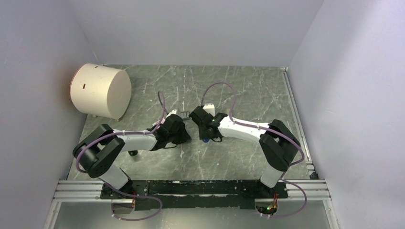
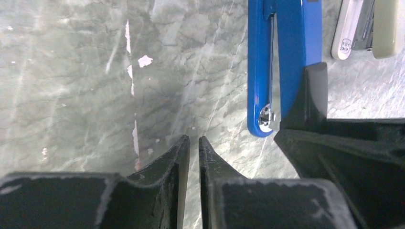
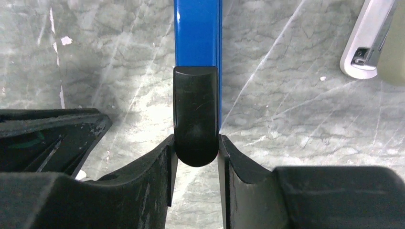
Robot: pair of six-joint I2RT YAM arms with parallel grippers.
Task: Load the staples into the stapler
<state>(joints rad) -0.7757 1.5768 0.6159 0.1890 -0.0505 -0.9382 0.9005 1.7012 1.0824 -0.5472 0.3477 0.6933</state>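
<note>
The slim blue stapler lies on the grey marbled table. My right gripper is opening around its black end, one finger on each side. In the left wrist view the blue stapler shows its silver inner rail, and the right gripper's dark fingers are at its near end. My left gripper is shut and empty, with only a thin slit between the jaws. It hangs over bare table just left of the stapler. In the top view both grippers meet at mid-table. I cannot make out any loose staples.
A pale off-white slim bar lies just right of the stapler, also in the right wrist view. A large cream cylinder lies on its side at the back left. Grey walls enclose the table on three sides.
</note>
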